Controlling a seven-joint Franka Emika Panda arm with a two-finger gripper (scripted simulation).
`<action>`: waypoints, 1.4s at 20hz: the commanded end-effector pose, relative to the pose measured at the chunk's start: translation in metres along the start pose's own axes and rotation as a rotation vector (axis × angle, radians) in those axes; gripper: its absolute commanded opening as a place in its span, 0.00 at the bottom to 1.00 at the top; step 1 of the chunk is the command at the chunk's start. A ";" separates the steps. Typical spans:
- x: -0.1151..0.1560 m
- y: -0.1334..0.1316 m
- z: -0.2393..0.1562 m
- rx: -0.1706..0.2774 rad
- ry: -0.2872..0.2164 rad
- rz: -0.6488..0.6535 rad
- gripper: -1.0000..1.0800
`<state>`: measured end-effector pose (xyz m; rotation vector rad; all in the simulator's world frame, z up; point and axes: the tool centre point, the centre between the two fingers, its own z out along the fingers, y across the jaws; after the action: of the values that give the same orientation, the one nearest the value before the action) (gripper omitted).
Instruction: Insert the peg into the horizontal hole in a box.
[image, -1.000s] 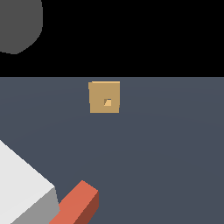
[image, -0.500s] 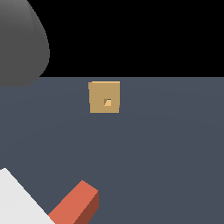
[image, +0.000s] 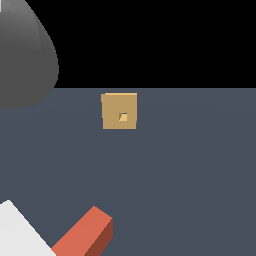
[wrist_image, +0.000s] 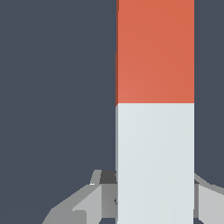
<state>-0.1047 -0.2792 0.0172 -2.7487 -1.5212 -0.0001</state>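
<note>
The tan box (image: 119, 111) stands at the back of the dark floor, its face turned to the camera, with the small square hole (image: 123, 117) near the middle. The peg (image: 85, 232) lies low on the exterior view's left, its red end pointing up and to the right. In the wrist view the peg (wrist_image: 155, 52) shows a red half and a white half. My gripper (wrist_image: 155, 192) is open and straddles the white half, one of its grey fingers (wrist_image: 98, 194) on each side. Whether the pads touch the peg is hidden.
A dark grey rounded part of the arm (image: 22, 55) fills the exterior view's upper left. A white part of the arm (image: 20, 232) covers the lower left corner beside the peg. The floor (image: 190, 175) is flat dark grey.
The dark grey arm part has grown and swung further into the exterior view. The white part has sunk toward the lower left corner. Peg and box have not moved.
</note>
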 end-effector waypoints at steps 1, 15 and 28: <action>0.000 0.000 0.000 0.000 0.000 0.000 0.00; 0.045 -0.009 -0.004 0.000 0.000 -0.052 0.00; 0.226 -0.069 -0.023 -0.001 -0.001 -0.267 0.00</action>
<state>-0.0477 -0.0788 0.0364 -2.5504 -1.8336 0.0025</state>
